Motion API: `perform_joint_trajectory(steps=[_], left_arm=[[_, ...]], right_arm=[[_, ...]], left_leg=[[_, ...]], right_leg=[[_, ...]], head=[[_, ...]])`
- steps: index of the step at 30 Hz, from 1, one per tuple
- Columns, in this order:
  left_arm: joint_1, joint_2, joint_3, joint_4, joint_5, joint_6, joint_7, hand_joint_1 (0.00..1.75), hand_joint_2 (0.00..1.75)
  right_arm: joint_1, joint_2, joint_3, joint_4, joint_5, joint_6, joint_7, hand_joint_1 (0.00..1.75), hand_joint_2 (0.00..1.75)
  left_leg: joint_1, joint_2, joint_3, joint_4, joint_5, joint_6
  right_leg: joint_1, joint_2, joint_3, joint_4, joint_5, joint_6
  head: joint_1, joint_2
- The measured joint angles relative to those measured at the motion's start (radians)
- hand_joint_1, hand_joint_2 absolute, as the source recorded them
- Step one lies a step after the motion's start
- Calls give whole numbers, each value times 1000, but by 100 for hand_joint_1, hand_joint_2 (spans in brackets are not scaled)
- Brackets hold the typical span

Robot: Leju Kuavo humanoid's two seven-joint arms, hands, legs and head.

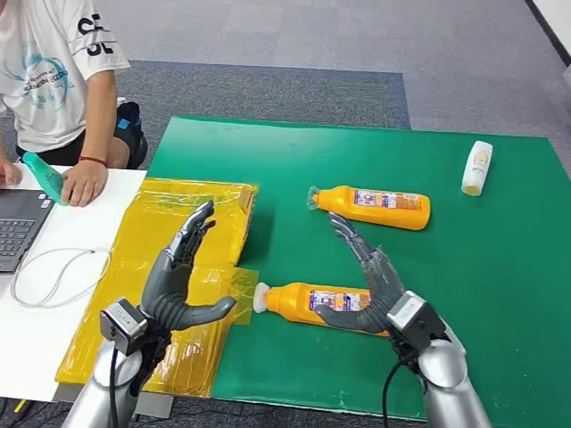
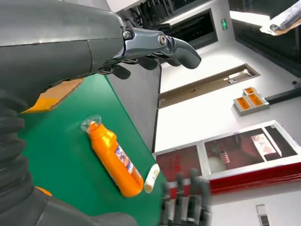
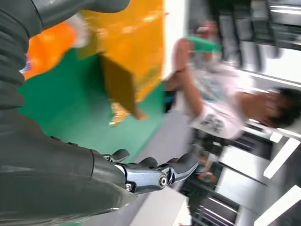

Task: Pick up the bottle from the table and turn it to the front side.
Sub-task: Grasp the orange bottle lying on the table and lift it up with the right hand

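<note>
- An orange bottle (image 1: 323, 303) is lying on its side in the lower middle of the head view, on the green mat (image 1: 498, 294), with its clear cap pointing toward the frame's left and its label facing up.
- The right hand (image 1: 370, 281) is hovering at the bottle's right end, fingers spread and released, the thumb reaching across in front of the bottle's body; whether it is touching the bottle cannot be told.
- The left hand (image 1: 178, 281) is hanging in the lower left of the frame over the yellow plastic sheet (image 1: 154, 223), released with fingers apart and grasping nothing.
- A second orange bottle (image 1: 374, 207) is lying on its side above the first, near the frame's centre, close to the right hand's fingertips and well apart from the left hand.
- A small white bottle (image 1: 476, 168) is lying in the upper right of the mat.
- A person (image 1: 57, 80) is sitting in the upper left, one hand resting beside a teal bottle (image 1: 44, 176) and a laptop (image 1: 17, 227).
</note>
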Motion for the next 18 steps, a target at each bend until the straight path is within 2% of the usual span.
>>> perform_joint_trajectory(steps=[2, 9, 18], left_arm=[[-1, 0, 0, 1, 1, 0, -3, 0, 175], [-11, 3, 3, 17, 5, -1, -15, 0, 175], [-19, 6, 4, 40, 11, -6, -28, 0, 175]], right_arm=[[-11, -21, 18, 20, 42, -13, 4, 0, 175], [-90, -143, 150, 158, 184, -51, 27, 0, 175], [-170, -267, 260, 243, 189, -45, 57, 0, 175]], left_leg=[[0, 0, 0, 0, 0, 0], [0, 0, 0, 0, 0, 0], [0, 0, 0, 0, 0, 0]], right_leg=[[0, 0, 0, 0, 0, 0], [0, -1, 0, 0, 1, 1], [0, -1, 0, 0, 1, 1]], head=[[0, 0], [0, 0], [0, 0]])
